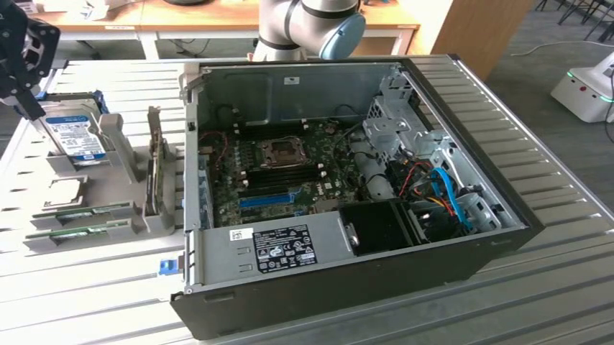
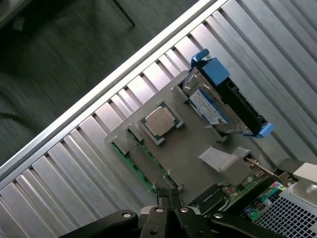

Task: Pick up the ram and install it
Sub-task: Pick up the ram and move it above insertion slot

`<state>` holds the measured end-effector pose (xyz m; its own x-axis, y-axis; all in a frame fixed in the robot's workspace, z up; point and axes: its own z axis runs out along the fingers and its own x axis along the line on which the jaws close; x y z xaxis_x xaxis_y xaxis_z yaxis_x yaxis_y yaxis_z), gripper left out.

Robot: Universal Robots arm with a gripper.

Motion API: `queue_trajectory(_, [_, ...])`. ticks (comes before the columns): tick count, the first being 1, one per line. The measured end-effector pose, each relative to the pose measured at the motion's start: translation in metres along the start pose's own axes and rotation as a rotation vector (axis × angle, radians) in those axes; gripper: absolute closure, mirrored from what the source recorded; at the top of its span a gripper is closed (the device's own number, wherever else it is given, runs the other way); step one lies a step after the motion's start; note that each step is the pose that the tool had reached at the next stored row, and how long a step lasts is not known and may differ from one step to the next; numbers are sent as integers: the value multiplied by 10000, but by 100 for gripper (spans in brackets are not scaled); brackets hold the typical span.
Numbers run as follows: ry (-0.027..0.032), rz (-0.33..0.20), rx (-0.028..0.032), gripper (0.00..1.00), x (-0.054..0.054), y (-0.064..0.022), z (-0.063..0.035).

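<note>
Over the ram sticks (image 1: 85, 213) the air stands open. Near them the upright hard drive (image 1: 75, 136) and a standing card (image 1: 154, 169) rise from the holder (image 1: 57, 246); the case (image 1: 336, 295) wall flanks them.

Open computer case (image 1: 384, 287) lay on a slatted metal table (image 1: 547, 309).
Its motherboard (image 1: 287, 169) was exposed; beside the case, a grey holder (image 2: 193, 146) carried a blue-labelled hard drive (image 1: 75, 135) and a square processor chip (image 2: 161, 121).

Ram (image 1: 88, 213): two long, thin green boards with dark chips, not installed. Both stand on edge in parallel slots of the grey holder (image 1: 60, 246), one just beside the other, at the exterior view's left
</note>
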<state>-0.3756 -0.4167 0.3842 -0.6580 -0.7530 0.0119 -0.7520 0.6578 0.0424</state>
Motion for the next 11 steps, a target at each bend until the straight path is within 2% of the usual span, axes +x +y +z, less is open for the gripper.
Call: queue_trajectory(11, [62,-1459,17,90,0,0,6])
